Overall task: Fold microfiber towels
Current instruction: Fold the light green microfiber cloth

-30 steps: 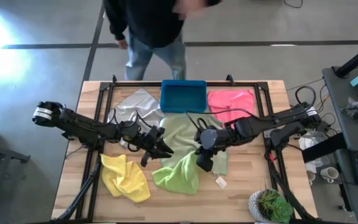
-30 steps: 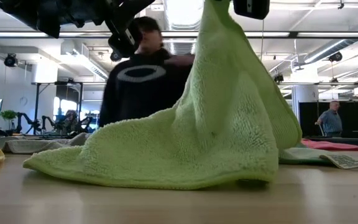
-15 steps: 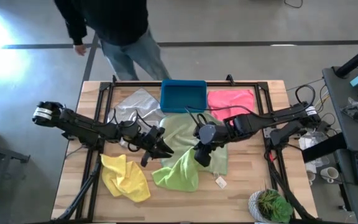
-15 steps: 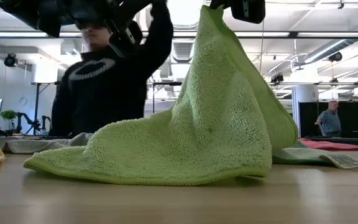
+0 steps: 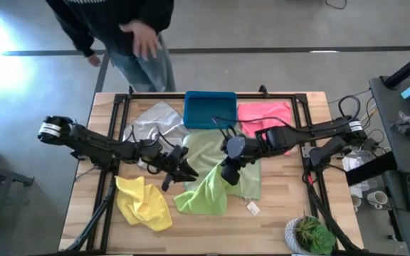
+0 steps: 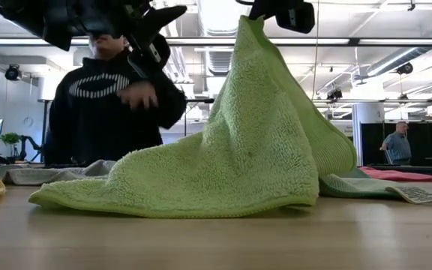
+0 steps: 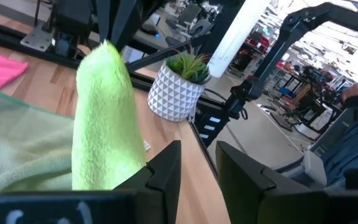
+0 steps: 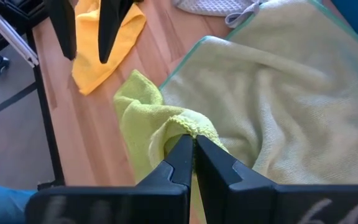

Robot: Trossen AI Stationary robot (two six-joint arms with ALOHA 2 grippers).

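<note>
The bright lime green towel point(image 5: 203, 197) rises like a tent point(image 6: 253, 150) from the table's middle, and its top is in my shut right gripper point(image 5: 228, 175). Its lower part rests on the wood and on the near edge of the pale sage towel point(image 5: 212, 151), which lies flat. My left gripper point(image 5: 191, 171) hovers just left of the raised towel, open, with nothing between its fingers point(image 7: 166, 171). The yellow towel point(image 5: 145, 203) lies crumpled at the near left. At the far side lie the grey towel point(image 5: 154, 121) and the pink towel point(image 5: 265, 117). My right gripper pinches a bunched edge fold of the lime towel point(image 8: 185, 129) between its two fingers point(image 8: 180, 163). It comes slanting down from the table's right. The towel hangs below the fingers in a loose cone, and its lower hem point(image 6: 163, 204) lies spread on the table.
A blue bin point(image 5: 210, 109) stands at the far middle. A potted plant point(image 5: 309, 235) sits at the near right corner, with a white tag point(image 5: 253, 208) on the wood near it. A person point(image 5: 119, 28) stands beyond the far edge.
My right gripper has moved a little toward the table's far side, still shut on the lime towel. The towel's raised top went with it while the hem stayed on the table. The person behind the table walked toward the left.
</note>
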